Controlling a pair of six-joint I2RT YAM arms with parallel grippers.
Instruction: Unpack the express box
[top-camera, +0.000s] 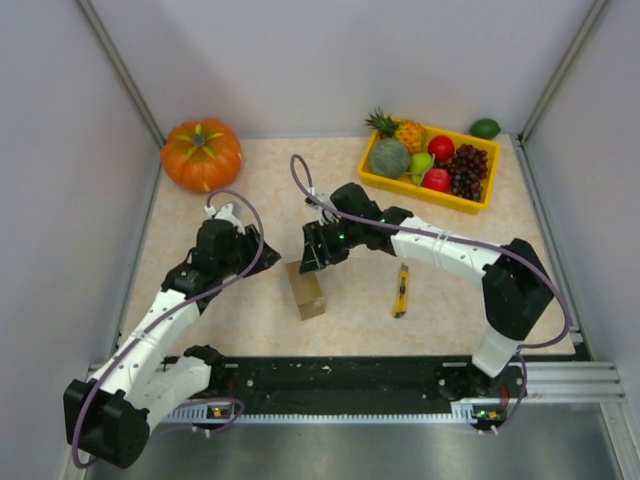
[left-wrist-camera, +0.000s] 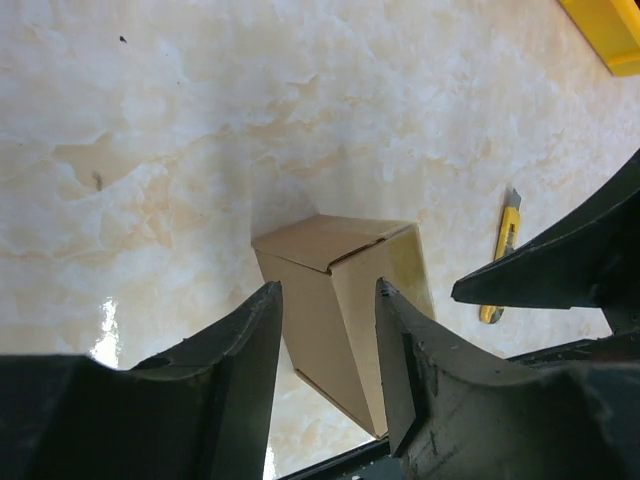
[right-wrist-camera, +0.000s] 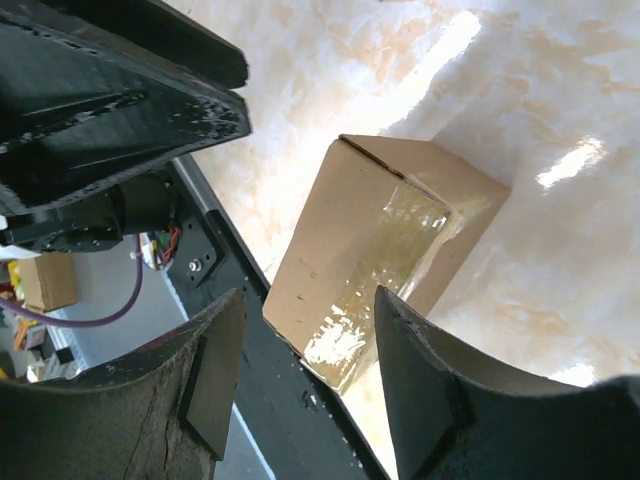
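Note:
The express box (top-camera: 307, 290) is a small brown cardboard carton standing on the table between the two arms. Clear tape runs over one face, and its flaps look shut. My left gripper (top-camera: 257, 250) hovers just left of the box and is open. In the left wrist view the express box (left-wrist-camera: 340, 290) shows beyond the gap of this gripper (left-wrist-camera: 328, 288), clear of both fingers. My right gripper (top-camera: 311, 260) hangs over the box's far edge, also open. The right wrist view has the taped express box (right-wrist-camera: 380, 240) below that gripper (right-wrist-camera: 310, 295), untouched.
A yellow utility knife (top-camera: 401, 290) lies right of the box. A yellow tray (top-camera: 470, 200) of fruit stands at the back right with a green fruit (top-camera: 485, 128) beside it. An orange pumpkin (top-camera: 201, 153) sits at the back left. Grey walls enclose the table.

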